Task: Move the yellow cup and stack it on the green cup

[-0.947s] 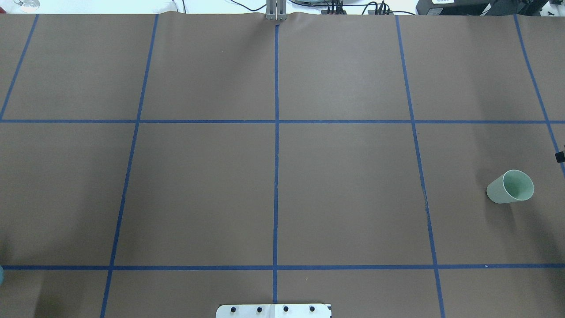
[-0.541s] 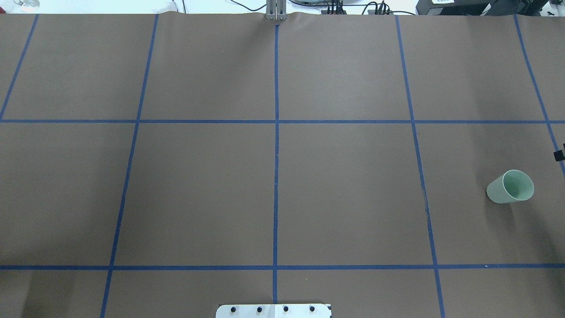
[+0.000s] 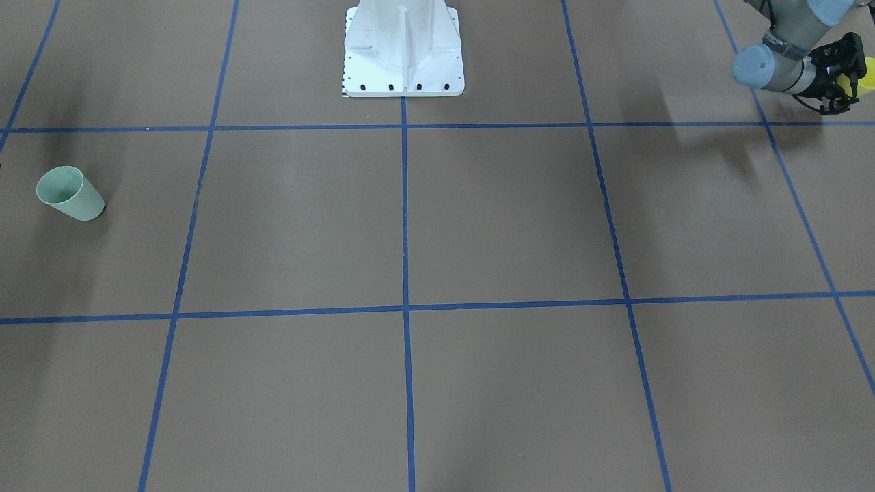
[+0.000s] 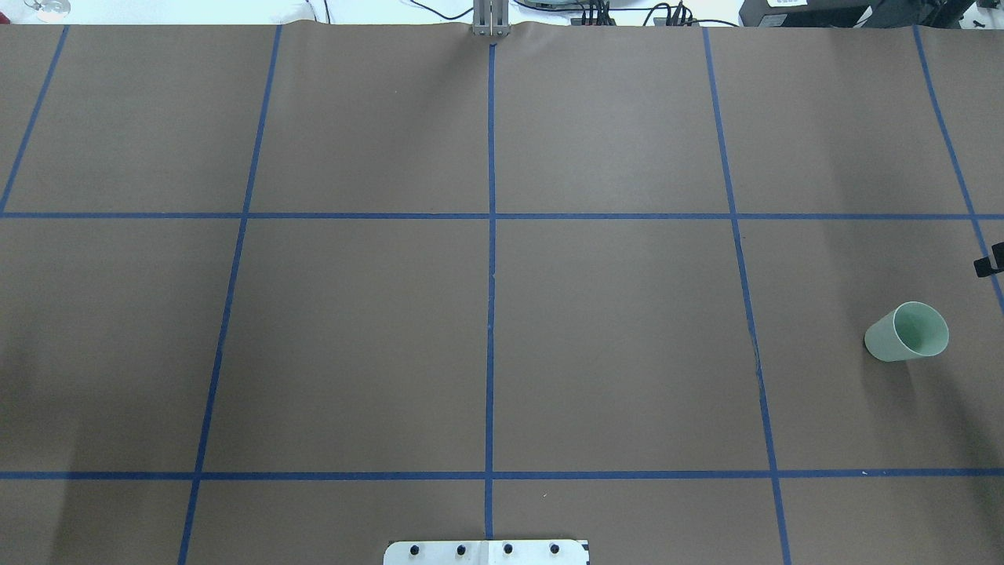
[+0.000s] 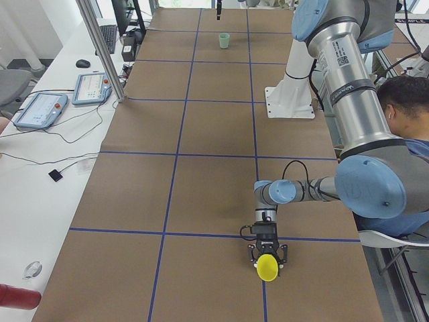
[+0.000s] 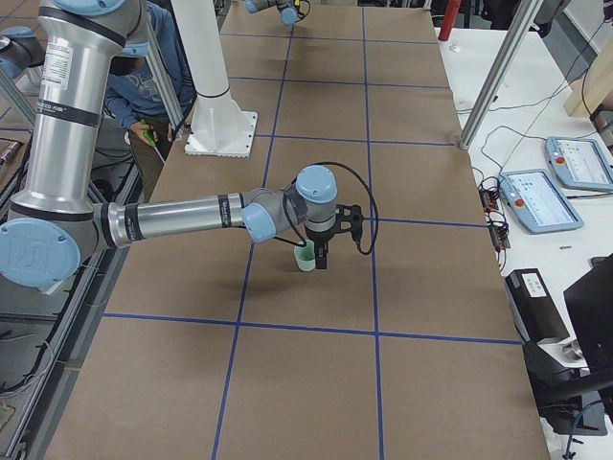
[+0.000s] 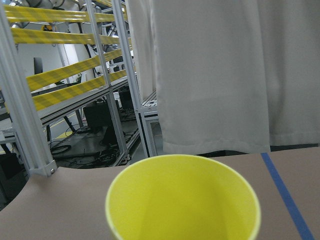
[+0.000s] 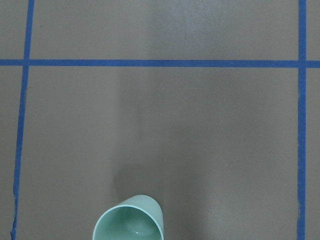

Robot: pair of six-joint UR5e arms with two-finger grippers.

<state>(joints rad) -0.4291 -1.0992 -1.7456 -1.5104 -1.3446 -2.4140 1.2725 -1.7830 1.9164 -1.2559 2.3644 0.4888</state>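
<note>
The left pincer (image 5: pixel 267 259) lies level and points away from the white robot base (image 3: pixel 403 48), low over the worktop (image 4: pixel 612 329). One black finger sits on either side of the yellow cup (image 7: pixel 182 200). Whether those fingers press on the cup or only flank it cannot be told. The yellow cup has its long axis roughly level, with the mouth facing sideways and wider than the foot. Its open rim fills the lower part of the left wrist view. It is far out on the base's left side, about level with the base's front edge. Whether its foot rests on the worktop is not clear.

The right pincer (image 6: pixel 323 257) points straight down, well out on the base's right side. Its fingers are spread. Near it, on the side closer to the base, the green cup (image 4: pixel 907 332) stands upright on the worktop, long axis vertical and mouth up. In the overhead view only a black tip of the pincer shows, apart from the cup. The green cup sits inside one square of the blue tape lines (image 4: pixel 491 314), farther forward of the base than the yellow cup.
</note>
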